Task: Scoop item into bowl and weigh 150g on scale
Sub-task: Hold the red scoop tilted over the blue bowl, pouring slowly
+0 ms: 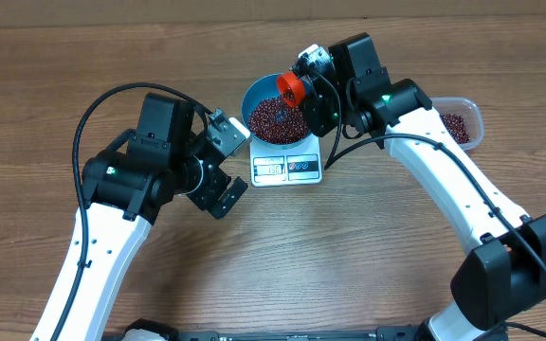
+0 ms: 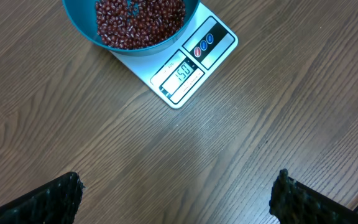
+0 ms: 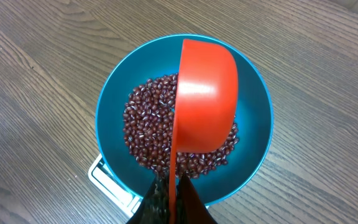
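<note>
The beans (image 1: 275, 118) lie as a loose pile in the blue bowl (image 1: 254, 95), covering its floor; in the right wrist view the pile (image 3: 148, 124) leaves the upper wall of the bowl (image 3: 104, 106) bare. The bowl stands on the white scale (image 1: 287, 169), on the half away from the display; the display strip projects clear of the bowl toward the robot. In the left wrist view the scale (image 2: 191, 68) shows dark digits that appear to read 150; the bowl (image 2: 86, 31) and its beans (image 2: 138, 18) fill part of the top edge of that view.

A red scoop (image 1: 292, 87) hangs above the bowl on its right side; in the right wrist view the scoop (image 3: 207, 93) presents its rounded outer side to the camera, with the handle running down into the right claw (image 3: 173, 196). The right claw (image 1: 309, 76) is pressed together, pinching the scoop handle.

The left claw (image 1: 230, 166) sits just left of the scale, apart from it, high over the tabletop (image 1: 83, 57); its fingers (image 2: 48, 199) are spread wide with nothing between them.

A clear tub (image 1: 477, 118) holding more beans stands to the right, partly hidden behind the right arm.
</note>
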### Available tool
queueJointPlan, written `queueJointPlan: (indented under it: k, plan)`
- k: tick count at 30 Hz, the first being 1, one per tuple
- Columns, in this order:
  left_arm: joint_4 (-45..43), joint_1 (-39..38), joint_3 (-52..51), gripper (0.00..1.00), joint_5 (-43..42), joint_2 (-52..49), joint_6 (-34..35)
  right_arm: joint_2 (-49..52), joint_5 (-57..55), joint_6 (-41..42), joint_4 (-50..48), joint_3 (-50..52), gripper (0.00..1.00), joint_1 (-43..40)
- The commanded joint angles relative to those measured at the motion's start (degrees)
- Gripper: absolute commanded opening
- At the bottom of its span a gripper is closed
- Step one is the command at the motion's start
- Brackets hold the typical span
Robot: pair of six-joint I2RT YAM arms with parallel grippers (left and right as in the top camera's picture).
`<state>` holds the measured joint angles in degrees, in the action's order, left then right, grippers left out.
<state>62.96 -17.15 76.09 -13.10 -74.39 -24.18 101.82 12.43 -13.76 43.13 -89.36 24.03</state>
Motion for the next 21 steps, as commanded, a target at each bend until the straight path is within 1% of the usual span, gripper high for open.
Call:
queueJointPlan:
  k: [1,4,6,11,14,18,21]
  plan:
    - [0.0,0.2,-0.1,1.00,-0.4,-0.2,-0.7,-1.6,0.1,0.2,-0.2,-1.4,0.04,0.0]
    - [0.0,0.2,-0.1,1.00,-0.4,-0.2,-0.7,-1.6,3.9,0.2,-0.2,-1.4,0.04,-0.1]
    - [0.0,0.2,-0.1,1.00,-0.4,-0.2,-0.7,-1.6,4.6,0.2,-0.2,-1.4,0.04,-0.2]
    - [0.0,0.2,-0.1,1.00,-0.4,-0.2,-0.7,-1.6,2.0,0.0,-0.1,-1.4,0.04,-0.2]
    - [0.0,0.3,-0.1,1.00,-0.4,-0.2,-0.7,-1.6,2.6,-0.3,-0.2,-1.4,0.04,-0.1]
    - [0.0,0.2,-0.1,1.00,-0.4,-0.2,-0.7,-1.6,-2.1,-0.3,0.1,-1.4,0.04,-0.1]
    - [0.0,0.3,-0.1,1.00,-0.4,-0.2,-0.7,-1.6,0.8,-0.2,0.2,-1.4,0.04,-0.2]
